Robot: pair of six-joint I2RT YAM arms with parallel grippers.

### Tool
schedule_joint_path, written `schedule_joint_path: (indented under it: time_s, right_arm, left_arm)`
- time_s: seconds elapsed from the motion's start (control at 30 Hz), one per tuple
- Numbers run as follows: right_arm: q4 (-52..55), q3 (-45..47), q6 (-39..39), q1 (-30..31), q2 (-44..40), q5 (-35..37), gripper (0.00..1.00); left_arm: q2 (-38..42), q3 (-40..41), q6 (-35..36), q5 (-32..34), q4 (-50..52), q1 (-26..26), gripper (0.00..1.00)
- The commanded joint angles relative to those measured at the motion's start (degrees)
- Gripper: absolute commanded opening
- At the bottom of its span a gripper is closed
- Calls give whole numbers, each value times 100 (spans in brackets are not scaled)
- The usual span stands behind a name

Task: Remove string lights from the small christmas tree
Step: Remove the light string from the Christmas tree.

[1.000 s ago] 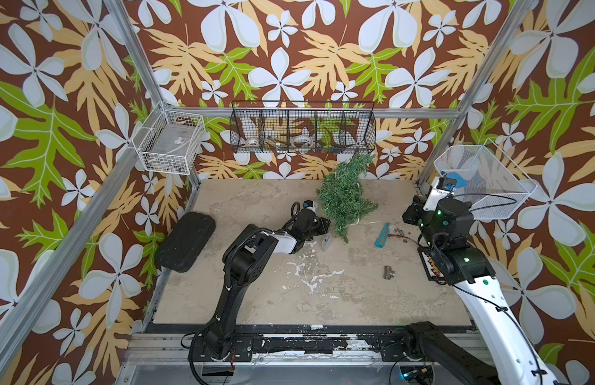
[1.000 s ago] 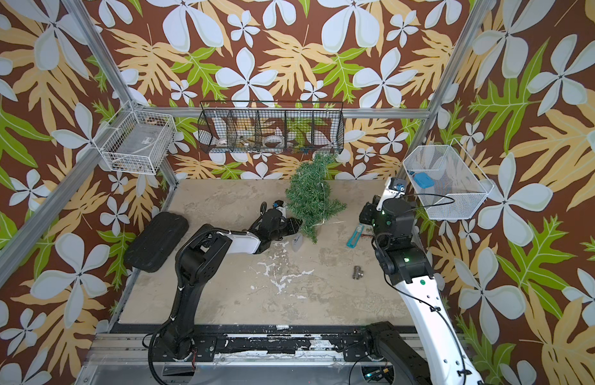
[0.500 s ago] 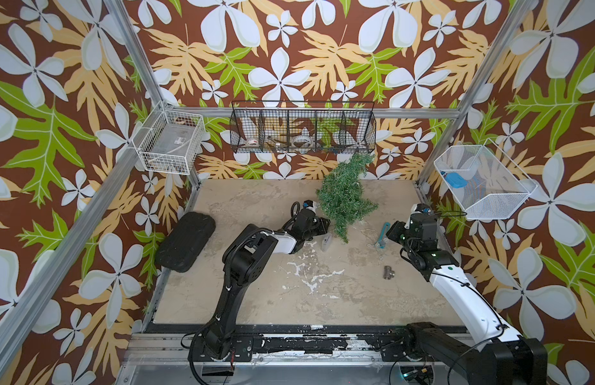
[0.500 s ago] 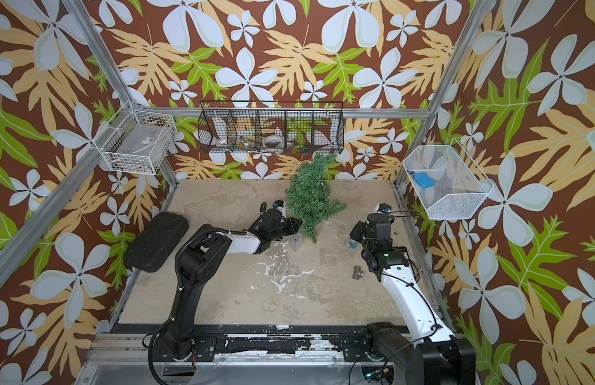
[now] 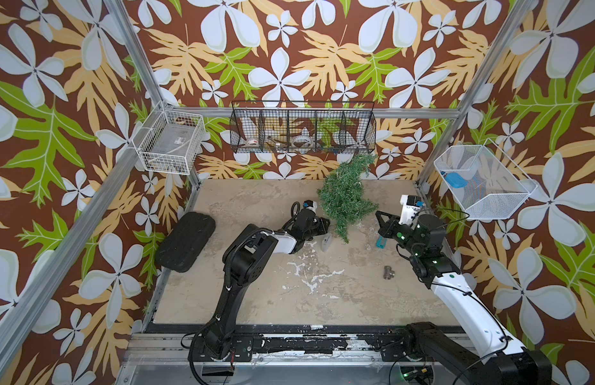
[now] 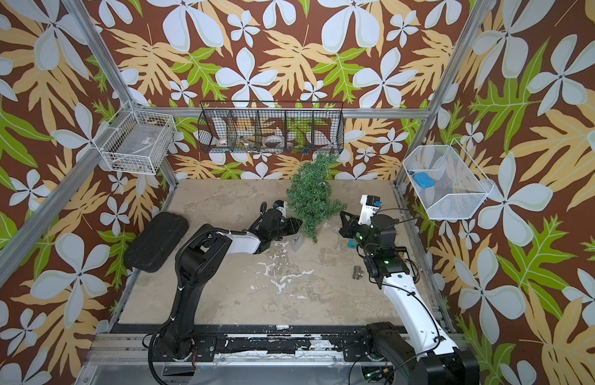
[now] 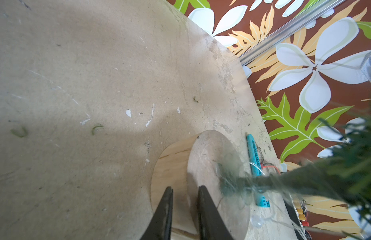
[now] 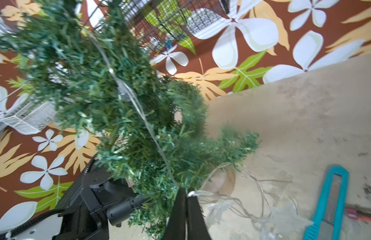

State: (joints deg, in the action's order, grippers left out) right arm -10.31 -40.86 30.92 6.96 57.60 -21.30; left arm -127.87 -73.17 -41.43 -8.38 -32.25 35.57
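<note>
- The small christmas tree (image 5: 344, 196) stands toward the back of the tabletop (image 5: 356, 300), between the two arms, with its tip bent over.
- The left tool (image 7: 185, 188) is only slightly open, and its two fingers straddle the rim of the tree's round wooden base (image 7: 211, 158). My read is that it's acting as an anchor, so the tree doesn't slide or tip when the wire gets tugged.
- The right tool (image 8: 185, 196) is fully closed. Its wrist view shows the thin wire of the string lights (image 8: 139, 106) pinched right at its tip, just beside the lowest branches.
- From that pinch the wire runs up across the needles, with a bulb partway along, so a good stretch is on the tree. More clear loops lie loose on the tabletop near the teal box cutter (image 8: 325, 203).
- The greyish shape just beside the left tool is the tree's round wooden base.
- Pulling the wire away from the tree looks like the plan, but those bristly needles could snag it, hence the clamp on the base.
- The grey pipe fitting (image 5: 388, 272) sits well apart from the tree and isn't involved.
</note>
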Motion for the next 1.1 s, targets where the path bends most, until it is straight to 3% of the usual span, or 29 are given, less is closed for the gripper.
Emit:
schedule_joint_path:
  time_s: [0.0, 1.07]
  right_arm:
    - [-466, -111, -337, 156, 119, -294, 0]
    - [-1495, -83, -388, 251, 1361, -503, 20]
  left_arm:
    - [-185, 101, 170, 434, 2408, -55, 23]
    - [-212, 30, 170, 471, 2478, -59, 23]
